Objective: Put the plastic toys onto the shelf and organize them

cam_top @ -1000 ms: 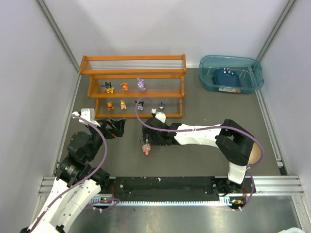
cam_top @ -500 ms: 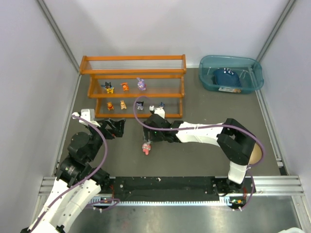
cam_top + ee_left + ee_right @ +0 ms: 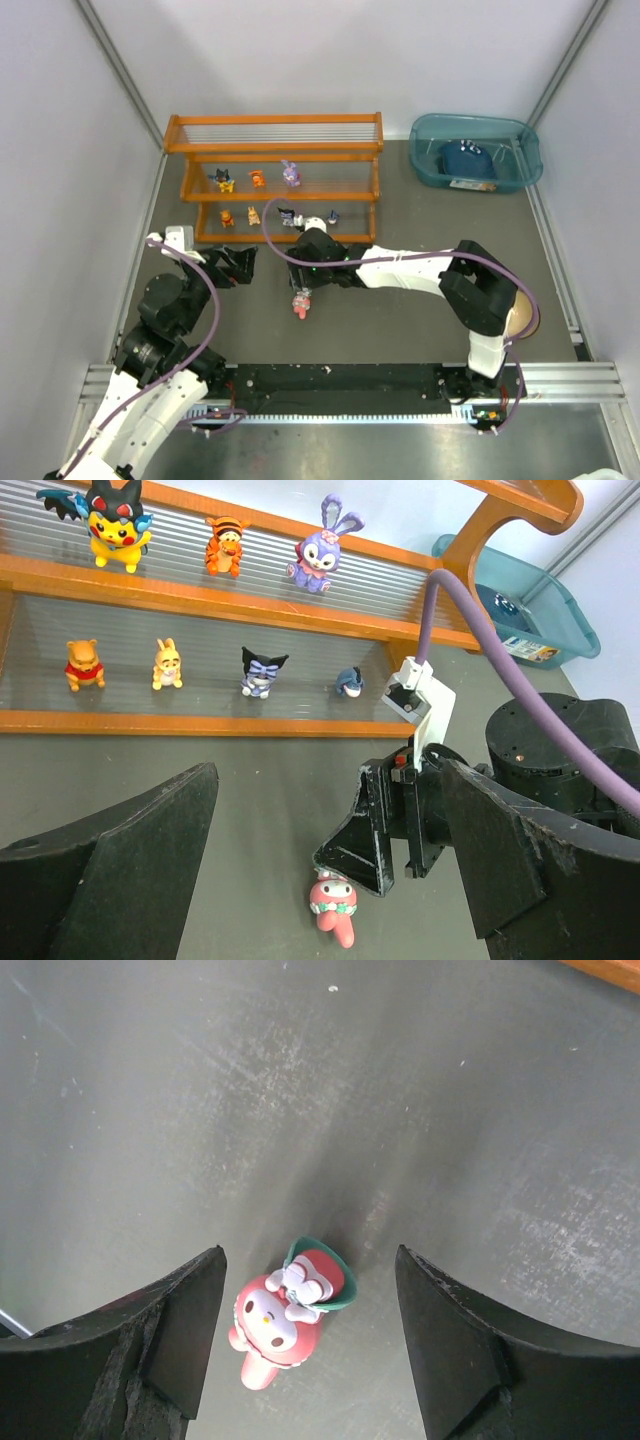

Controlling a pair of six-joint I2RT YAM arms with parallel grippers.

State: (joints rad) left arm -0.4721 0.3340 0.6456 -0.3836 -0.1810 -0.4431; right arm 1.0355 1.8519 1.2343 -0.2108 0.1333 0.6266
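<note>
Fingers of your right gripper are hanging wide open, holding nothing. The gripper has been sliding over, and the pink toy is lying still, right between them. You are getting ready to grab it for the shelf.

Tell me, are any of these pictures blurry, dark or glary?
Top external: evenly lit and sharp, though the toys look tiny. Left wrist: the shelf is crisp; the near black fingers loom dark. Right wrist: the pink toy is sharp, with a soft shadow on the scuffed table.
</note>
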